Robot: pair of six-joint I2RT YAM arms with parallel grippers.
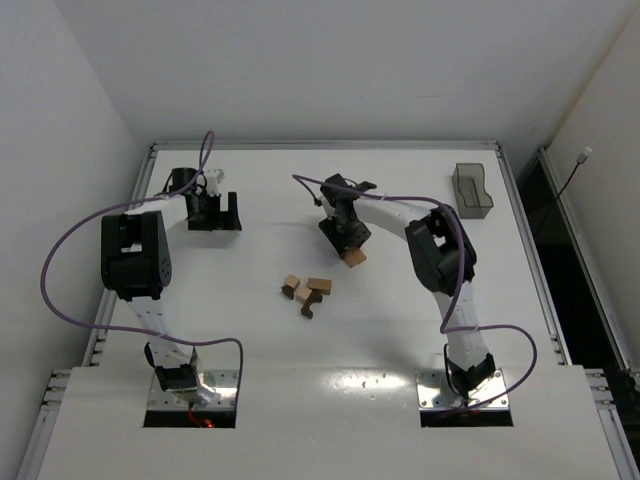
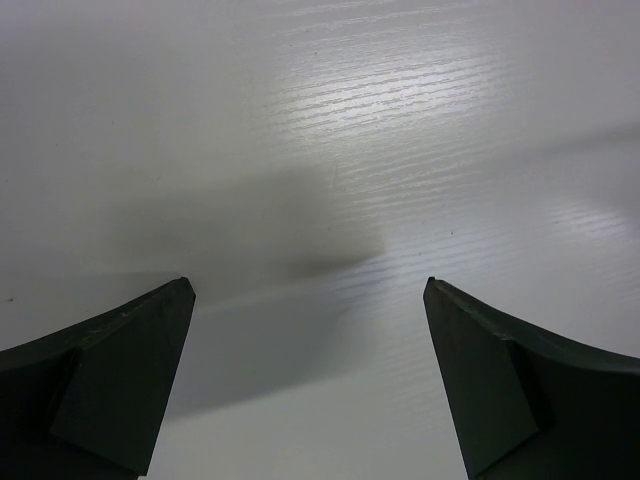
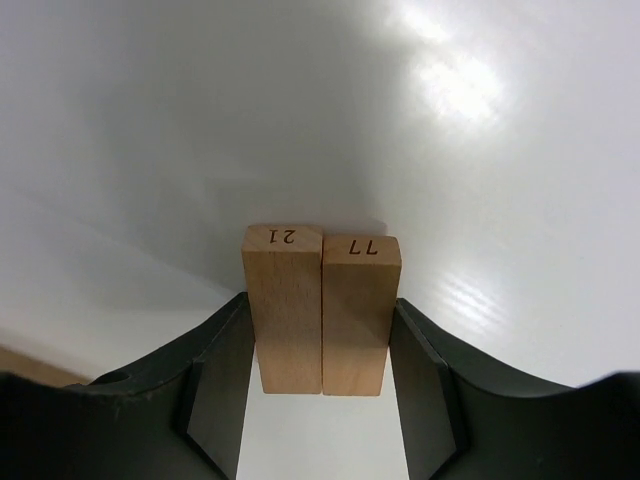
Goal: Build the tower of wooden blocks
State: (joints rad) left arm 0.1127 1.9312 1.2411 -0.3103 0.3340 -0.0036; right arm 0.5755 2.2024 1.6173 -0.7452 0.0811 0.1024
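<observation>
The right jaws are clenched on two tan blocks at once. Block 21 [image 3: 285, 310] and block 77 [image 3: 360, 315] are pressed side by side, long faces touching, with one jaw against each outer face. Held so, the pair is kept flush and squared, which is judged to suit laying both as one level of the tower. Their numbered ends are pointed toward the wrist, away from the worktop [image 3: 480, 150]. Whether the other ends are touching it or hanging just above it cannot be told. In the overhead view the held pair [image 1: 353, 258] is seen near centre frame, slightly above and right of the loose pieces.

The left jaws are released, spread wide with nothing between them, over bare worktop at the upper left of the overhead view. That arm is judged to be parked clear of the work.

Outward from the held pair, tan pieces [image 1: 319, 285] and dark pieces [image 1: 308, 306] are lying in a small cluster at centre frame, close together and unstacked. No tower is yet seen standing. A grey tray [image 1: 472, 190] is set at the upper right, well apart from the blocks.
</observation>
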